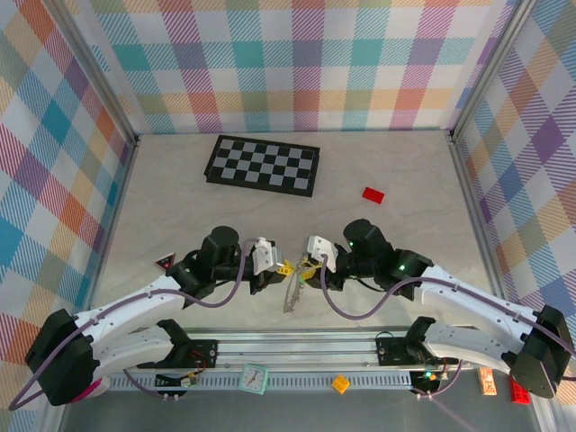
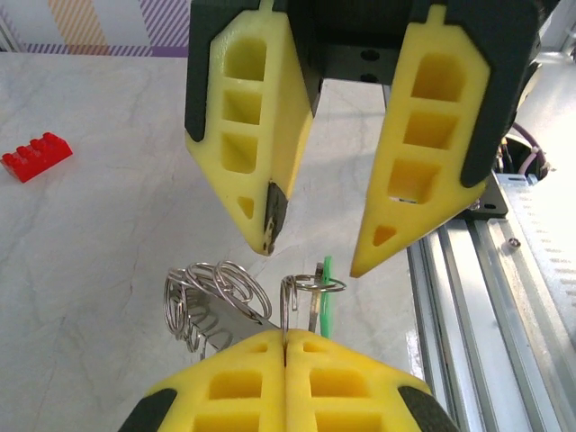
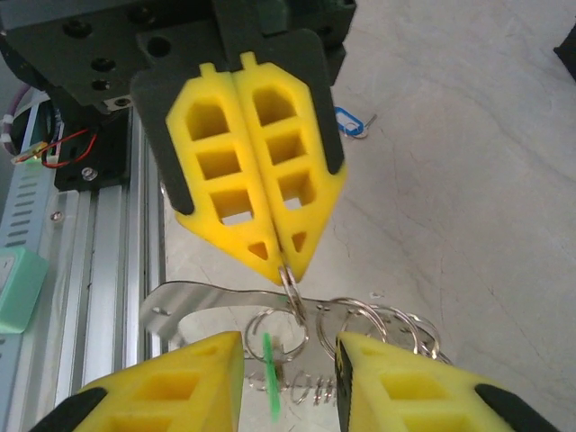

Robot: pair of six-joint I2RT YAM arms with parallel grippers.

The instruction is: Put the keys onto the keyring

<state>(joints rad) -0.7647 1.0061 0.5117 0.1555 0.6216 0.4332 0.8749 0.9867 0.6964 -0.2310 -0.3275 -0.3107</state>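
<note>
**A:** Where's your keyring (image 1: 292, 292) sitting?

**B:** It's near the middle of the table's (image 1: 180, 207) near edge, hanging between your two grippers. It's a bunch of thin wire loops with a flat metal tab (image 3: 193, 310).

**A:** And your keys?

**B:** Your green key (image 3: 268, 373) hangs right among the loops, but I can't tell whether it's threaded on. Your blue key (image 3: 346, 121) lies flat on the table beyond the left gripper (image 2: 285, 346), well apart from the ring.

**A:** What are the grippers doing?

**B:** Your left one is pressed fully together and pinches one of the loops. Your right gripper (image 3: 288, 346) stands partly apart with a finger on each side of the green key, gripping nothing.

**A:** Anything further out?

**B:** There's a red brick (image 1: 373, 193) toward the right edge and a chequered board (image 1: 262, 165) by the far edge.
</note>
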